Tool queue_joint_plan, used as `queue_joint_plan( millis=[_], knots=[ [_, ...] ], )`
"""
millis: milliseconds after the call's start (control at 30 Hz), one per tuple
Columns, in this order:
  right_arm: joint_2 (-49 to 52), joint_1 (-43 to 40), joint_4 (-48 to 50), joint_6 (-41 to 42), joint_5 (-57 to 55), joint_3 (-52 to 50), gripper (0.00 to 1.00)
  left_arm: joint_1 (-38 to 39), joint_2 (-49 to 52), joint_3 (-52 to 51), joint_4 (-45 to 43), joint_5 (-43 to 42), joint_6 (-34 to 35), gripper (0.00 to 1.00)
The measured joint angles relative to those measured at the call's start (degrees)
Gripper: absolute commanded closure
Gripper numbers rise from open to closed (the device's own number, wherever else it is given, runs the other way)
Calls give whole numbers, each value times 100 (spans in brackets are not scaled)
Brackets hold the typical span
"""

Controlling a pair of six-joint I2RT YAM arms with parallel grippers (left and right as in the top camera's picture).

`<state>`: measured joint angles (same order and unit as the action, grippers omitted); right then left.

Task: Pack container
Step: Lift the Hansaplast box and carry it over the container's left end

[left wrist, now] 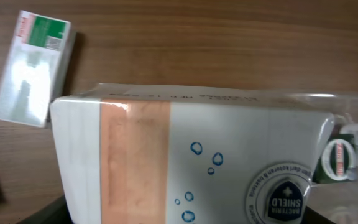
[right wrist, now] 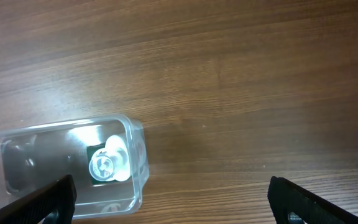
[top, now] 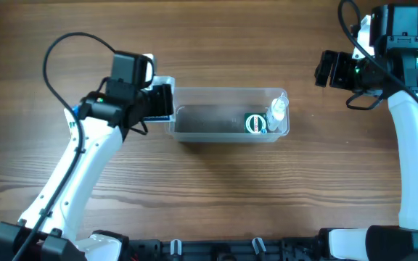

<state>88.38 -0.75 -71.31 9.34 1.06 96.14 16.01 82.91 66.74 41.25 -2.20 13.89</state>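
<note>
The clear container (top: 216, 116) lies mid-table, long side left to right. At its right end are a small clear bottle (top: 277, 112) and a green round-labelled item (top: 255, 123). My left gripper (top: 160, 101) is at the tub's left end, shut on a white soap box (left wrist: 229, 155) with an orange band and blue drops. That box fills the left wrist view and hides the fingers; the container's rim (left wrist: 353, 102) shows behind it. My right gripper (top: 329, 69) hangs open and holds nothing, to the right of the tub. In its view the container's end (right wrist: 135, 155) and the bottle cap (right wrist: 107, 163) show at lower left.
A small white box with a green label (left wrist: 33, 68) lies on the wooden table (top: 216, 196) beyond the soap box, seen only in the left wrist view. The right arm's white links (top: 412, 159) run down the right side.
</note>
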Motion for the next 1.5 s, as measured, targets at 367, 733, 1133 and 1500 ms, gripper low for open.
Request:
queue_joint_plan(
  millis=[367,733,1133,1500],
  knots=[
    [0,0,0,0,0,0,0,745,249,0,-516,-9,446,27],
    [0,0,0,0,0,0,0,1058,946,0,-680,2,538,27],
    [0,0,0,0,0,0,0,1058,953,0,-439,328,557,24],
    [0,0,0,0,0,0,0,1069,953,9,-382,407,595,1]
  ],
)
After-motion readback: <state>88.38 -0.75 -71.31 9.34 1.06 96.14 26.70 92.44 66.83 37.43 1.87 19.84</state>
